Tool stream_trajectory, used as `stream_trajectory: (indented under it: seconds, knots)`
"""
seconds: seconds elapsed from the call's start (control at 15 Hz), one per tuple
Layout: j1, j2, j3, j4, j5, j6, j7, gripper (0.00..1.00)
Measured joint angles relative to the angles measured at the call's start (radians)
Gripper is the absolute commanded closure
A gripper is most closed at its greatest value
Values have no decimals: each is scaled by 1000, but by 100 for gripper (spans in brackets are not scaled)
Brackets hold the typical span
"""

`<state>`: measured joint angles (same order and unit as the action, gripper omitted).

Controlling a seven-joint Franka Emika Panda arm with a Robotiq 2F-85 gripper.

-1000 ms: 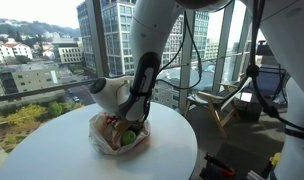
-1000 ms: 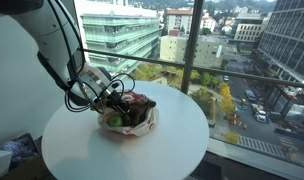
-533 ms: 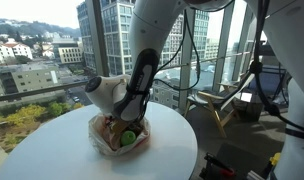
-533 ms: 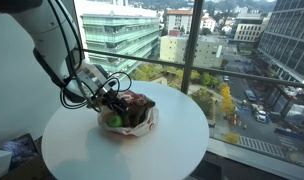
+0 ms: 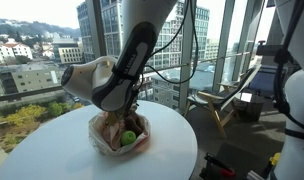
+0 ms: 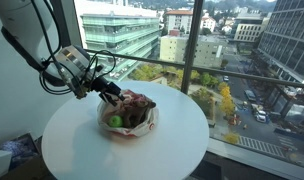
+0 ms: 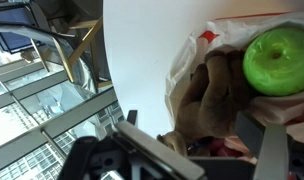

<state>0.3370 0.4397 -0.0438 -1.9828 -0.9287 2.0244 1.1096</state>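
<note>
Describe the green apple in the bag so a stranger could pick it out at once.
Start at the round white table beside the windows; a crumpled white plastic bag sits on it. Inside the bag, next to a brown soft lump, lies the green apple. It is the only bright green, smooth, round thing there.

Round white table (image 6: 164, 150) by floor-to-ceiling windows (image 6: 242, 40); daylight, city buildings (image 6: 117, 30) outside, perhaps a wooden chair (image 5: 225, 108) behind

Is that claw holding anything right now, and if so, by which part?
Nothing is held. The gripper stands open above the white bag, with its fingers clear of the green apple and the brown lump inside.
</note>
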Motion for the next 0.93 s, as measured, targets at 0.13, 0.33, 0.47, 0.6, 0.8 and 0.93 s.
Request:
stream_trajectory:
  seconds: [0.13,0.33,0.47,0.6,0.8,0.93]
  knots:
    - [-9,-11,30,-2,40,-82,0,0]
    - [-21,-12,50,-6,57,-94,0,0]
    - [-26,-6,54,-5,55,-94,1,0]
    - [-36,11,54,0,55,-99,16,0]
    - [-78,46,41,13,58,-119,53,0]
    - [-120,59,26,18,64,-119,67,0]
